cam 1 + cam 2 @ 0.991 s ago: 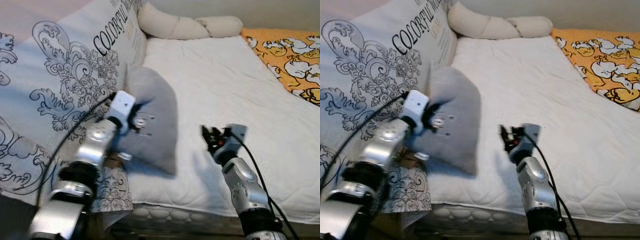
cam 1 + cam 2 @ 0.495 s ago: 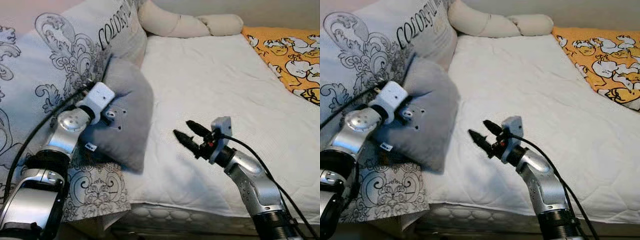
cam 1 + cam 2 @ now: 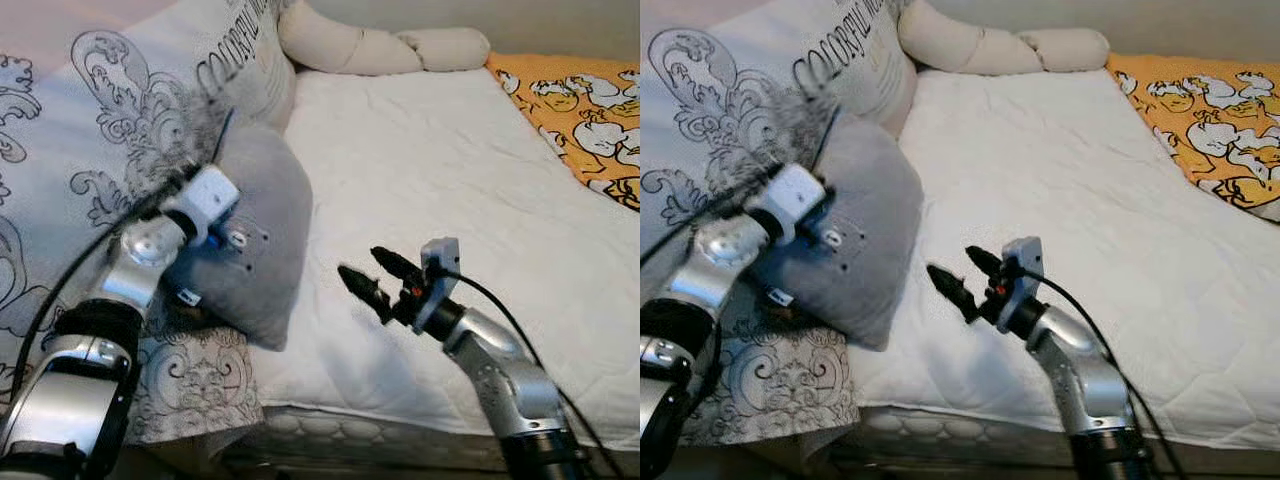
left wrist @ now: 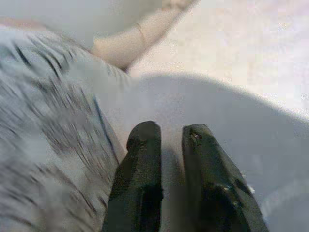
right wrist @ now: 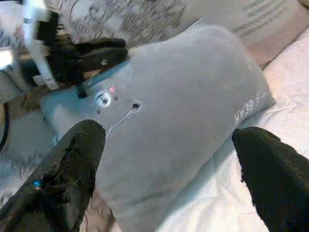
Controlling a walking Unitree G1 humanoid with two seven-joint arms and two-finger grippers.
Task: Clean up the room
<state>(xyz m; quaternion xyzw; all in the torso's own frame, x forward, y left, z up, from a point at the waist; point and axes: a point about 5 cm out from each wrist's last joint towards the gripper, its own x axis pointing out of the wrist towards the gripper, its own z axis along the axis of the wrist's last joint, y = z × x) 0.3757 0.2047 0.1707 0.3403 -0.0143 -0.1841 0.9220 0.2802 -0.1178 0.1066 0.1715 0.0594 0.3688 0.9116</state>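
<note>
Your left gripper (image 4: 166, 137) has its two black fingers pinched nearly together on a fold of the soft grey plush pillow with a small bear face stitched on it (image 3: 262, 232), so it has hold of that pillow along the edge nearest the big cushion. The grey pillow stands tilted on the left side of the white quilted mattress (image 3: 440, 170), its back leaning against the large pale cushion printed with dark scrollwork and lettering (image 3: 120, 120), which lies directly behind your left gripper. Your right gripper (image 3: 368, 277) hovers above the mattress just to the right of the grey pillow, apart from it, with its two long black fingers spread wide and nothing between them; they point toward the pillow's face. In the right wrist view the bear face (image 5: 118, 104) and some small white lettering near one corner of the pillow sit between the spread fingers (image 5: 72, 159), and the left gripper's black fingers show beyond, gripping the far edge. Well beyond both grippers, at the head of the bed, lies a long cream bolster (image 3: 380, 48), and far to the right of your right gripper an orange blanket with white cartoon figures (image 3: 580, 100) covers the mattress edge.
</note>
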